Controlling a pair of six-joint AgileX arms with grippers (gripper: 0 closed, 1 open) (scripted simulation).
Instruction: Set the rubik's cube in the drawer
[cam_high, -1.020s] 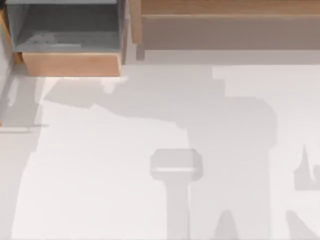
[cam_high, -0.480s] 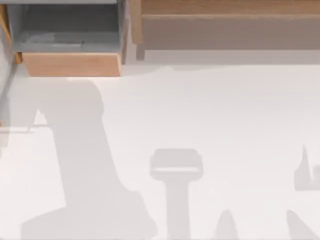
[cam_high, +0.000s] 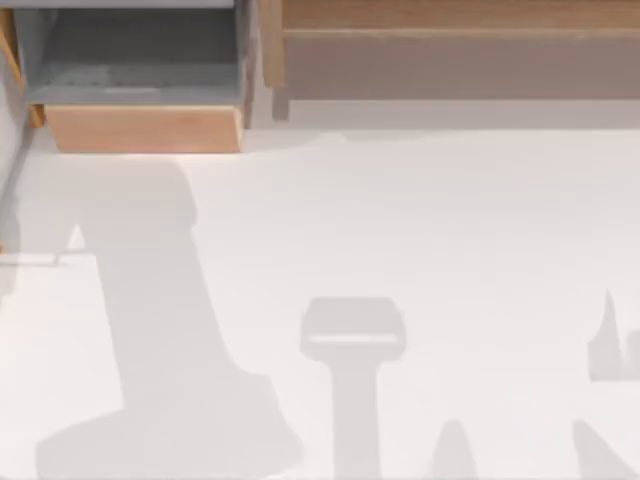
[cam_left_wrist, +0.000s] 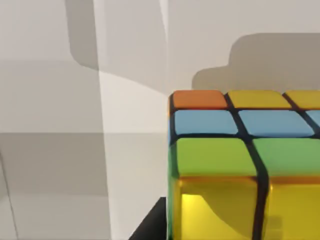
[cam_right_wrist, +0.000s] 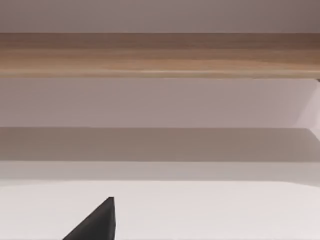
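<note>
From above, the drawer (cam_high: 140, 128) stands open at the table's far left. My left wrist view has the rubik's cube (cam_left_wrist: 245, 165) close up; I cannot tell my grip, so it might slip. My right wrist faces the wooden shelf (cam_right_wrist: 160, 55).

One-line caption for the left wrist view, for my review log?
Close-up of the rubik's cube, with orange, yellow, blue and green tiles, against a pale surface crossed by shadows.

No legible text or markings.
</note>
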